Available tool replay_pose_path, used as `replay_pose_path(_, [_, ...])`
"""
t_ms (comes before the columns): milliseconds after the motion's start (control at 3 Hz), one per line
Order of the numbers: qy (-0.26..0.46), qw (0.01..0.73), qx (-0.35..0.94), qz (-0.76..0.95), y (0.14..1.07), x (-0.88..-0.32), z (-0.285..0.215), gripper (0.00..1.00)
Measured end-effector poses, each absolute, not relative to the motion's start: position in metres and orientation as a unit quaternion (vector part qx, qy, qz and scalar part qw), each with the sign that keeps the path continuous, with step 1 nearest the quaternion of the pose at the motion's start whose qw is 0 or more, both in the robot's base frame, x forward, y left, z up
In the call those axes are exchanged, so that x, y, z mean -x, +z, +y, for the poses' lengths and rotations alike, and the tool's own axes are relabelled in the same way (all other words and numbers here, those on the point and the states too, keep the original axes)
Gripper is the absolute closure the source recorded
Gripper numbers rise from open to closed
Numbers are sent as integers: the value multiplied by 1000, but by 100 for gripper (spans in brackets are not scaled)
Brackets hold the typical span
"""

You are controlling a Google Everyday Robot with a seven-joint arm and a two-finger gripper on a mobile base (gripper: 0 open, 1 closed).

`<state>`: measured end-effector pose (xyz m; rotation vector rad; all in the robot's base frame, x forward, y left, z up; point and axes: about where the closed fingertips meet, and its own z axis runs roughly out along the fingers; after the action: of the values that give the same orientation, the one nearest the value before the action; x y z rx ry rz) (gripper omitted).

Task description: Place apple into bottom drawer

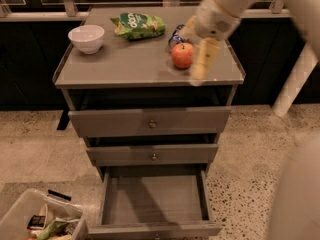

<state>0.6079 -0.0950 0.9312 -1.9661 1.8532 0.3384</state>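
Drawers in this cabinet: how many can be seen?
3: the top drawer, the middle drawer under it, and the bottom drawer pulled far out. The gripper hangs beside the apple on the cabinet top.

Speckled terrazzo floor (35, 144), dark cabinets (25, 69) behind a grey drawer chest (125, 64).

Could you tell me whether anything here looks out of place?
Nothing stands out: the apple sits on the cabinet top, the bottom drawer is open, and the gripper hangs beside the apple.
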Motion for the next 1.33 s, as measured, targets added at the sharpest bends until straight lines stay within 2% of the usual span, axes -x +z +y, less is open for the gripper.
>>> replay_pose_path(333, [117,235,723,640,947,-634,-51,0])
replay_pose_path(667, [116,237,722,639,947,-636,-49,0])
replay_pose_path(1000, [145,246,711,643,931,-646,-58,0])
replay_pose_path(1333, [188,267,682,655,884,-693,-78,0])
